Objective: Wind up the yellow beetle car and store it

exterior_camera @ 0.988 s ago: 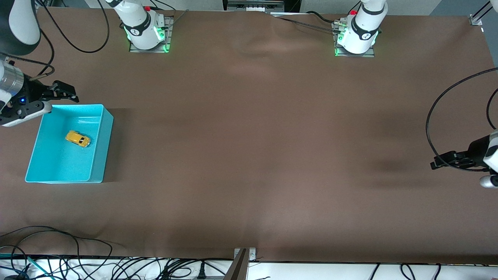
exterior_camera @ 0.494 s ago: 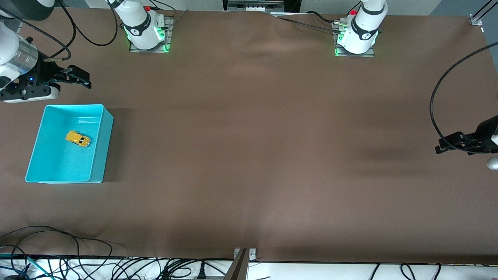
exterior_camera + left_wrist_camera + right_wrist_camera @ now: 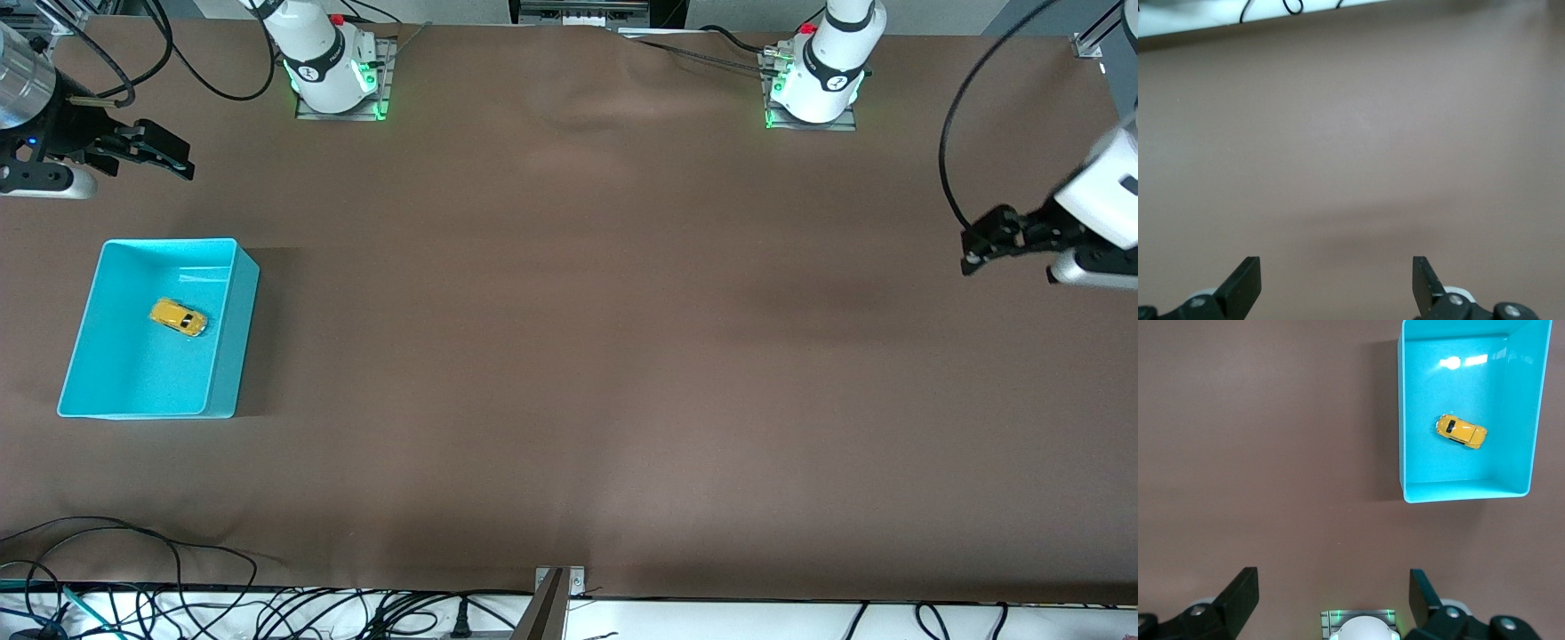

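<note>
The car [image 3: 178, 317] sits in the bin [image 3: 227, 356] while the right hand [image 3: 147, 153] and left hand [image 3: 996, 240], both wide open and empty, have pulled away to the tabletop's ends, so it looks stored

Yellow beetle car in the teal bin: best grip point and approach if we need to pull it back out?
Probably straight down from above: the yellow beetle car sits upright on the floor of the teal bin, clear of its walls. Pinch across the narrow body, fingers on its two long flanks, turned to match its diagonal pose. The open right gripper is closest; the open left gripper is over bare table.
</note>
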Motion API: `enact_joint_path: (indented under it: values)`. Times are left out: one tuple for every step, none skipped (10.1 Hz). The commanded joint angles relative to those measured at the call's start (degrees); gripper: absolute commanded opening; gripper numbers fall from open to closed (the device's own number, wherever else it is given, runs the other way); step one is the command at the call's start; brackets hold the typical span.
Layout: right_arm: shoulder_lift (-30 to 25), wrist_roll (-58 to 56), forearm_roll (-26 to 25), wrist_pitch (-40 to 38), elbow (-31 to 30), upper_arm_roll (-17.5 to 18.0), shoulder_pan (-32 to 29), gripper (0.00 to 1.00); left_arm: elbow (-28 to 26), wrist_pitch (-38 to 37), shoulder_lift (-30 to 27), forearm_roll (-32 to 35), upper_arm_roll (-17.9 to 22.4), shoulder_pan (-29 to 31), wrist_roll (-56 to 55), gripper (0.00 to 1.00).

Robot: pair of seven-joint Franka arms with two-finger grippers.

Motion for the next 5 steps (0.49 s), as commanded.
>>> enact_joint_path:
  values:
    - [1.32, 0.82, 0.45, -0.96, 2.03, -0.7, 0.35, 1.0, -5.09, 1.24, -3.69, -3.89, 2.29, -2.17, -0.33, 1.0]
    - [1.84, 0.73, 0.98, 0.52, 2.03, -0.62, -0.26, 1.0, -6.57, 1.24, -5.7, -5.04, 2.37, -2.26, -0.33, 1.0]
    - [1.94, 0.73, 0.98, 2.28, 2.03, -0.79, -0.35, 1.0, -7.2, 1.24, -7.11, -5.06, 2.37, -2.61, -0.42, 1.0]
    - [1.85, 0.55, 0.98, 2.3, 2.03, -0.88, -0.27, 1.0, -7.12, 1.15, -7.12, -4.88, 2.37, -2.78, -1.03, 1.0]
    - [1.76, 0.64, 0.9, 2.3, 2.03, -0.88, -0.18, 1.0, -7.03, 1.15, -7.04, -4.79, 2.37, -2.79, -1.12, 1.0]
